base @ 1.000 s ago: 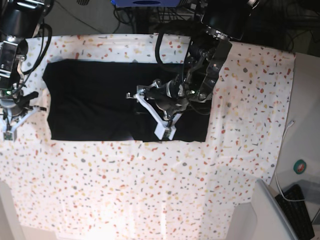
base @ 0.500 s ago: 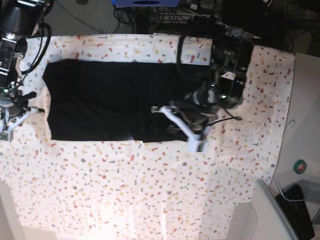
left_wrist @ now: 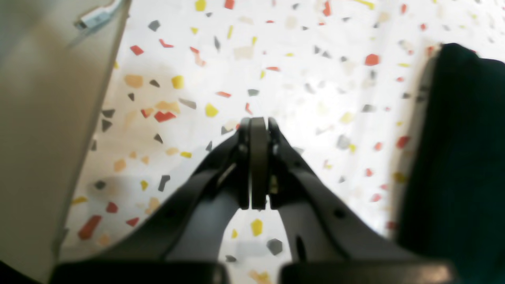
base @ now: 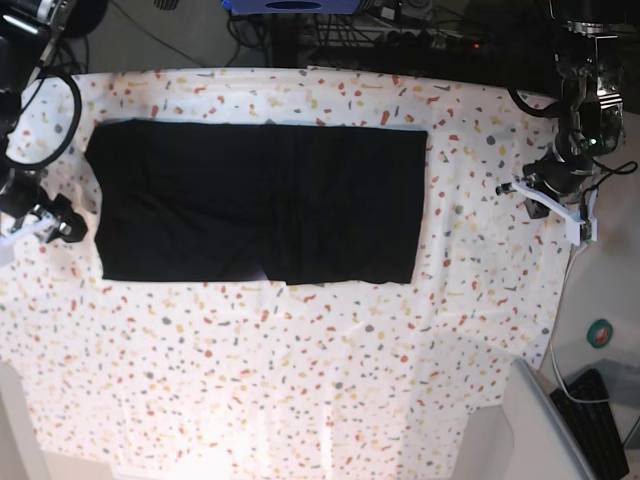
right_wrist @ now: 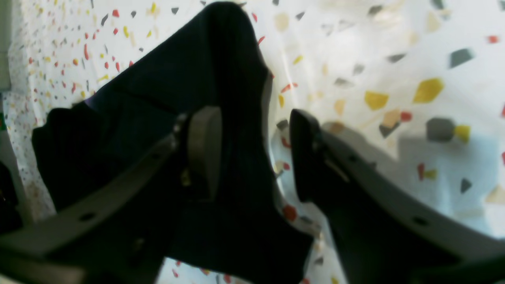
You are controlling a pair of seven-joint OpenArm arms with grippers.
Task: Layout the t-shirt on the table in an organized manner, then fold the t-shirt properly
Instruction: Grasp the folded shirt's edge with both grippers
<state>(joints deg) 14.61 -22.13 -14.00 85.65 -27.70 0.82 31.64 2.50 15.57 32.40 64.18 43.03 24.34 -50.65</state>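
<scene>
The black t-shirt point(base: 260, 200) lies flat as a wide folded rectangle on the flecked table point(base: 300, 380), plain side up. My left gripper point(base: 556, 207) is off the shirt, near the table's right edge. In the left wrist view the left gripper point(left_wrist: 259, 123) is shut, pads pressed together with nothing between them, and the t-shirt point(left_wrist: 461, 157) lies apart at the right. My right gripper point(base: 22, 228) is at the shirt's left end. In the right wrist view the right gripper point(right_wrist: 252, 134) stands open over the edge of the t-shirt point(right_wrist: 158, 86), one finger above cloth, the other above table.
Beyond the table's right edge is a grey surface with a white cable point(base: 580, 245), a round green object point(base: 601, 333) and a keyboard point(base: 600, 420). The cable's plug point(left_wrist: 94, 17) shows in the left wrist view. Dark cables and equipment point(base: 300, 25) line the far side.
The left arm has swung right, off the shirt to the table's right edge, and its gripper has shut empty. The right gripper has opened at the shirt's left end.
</scene>
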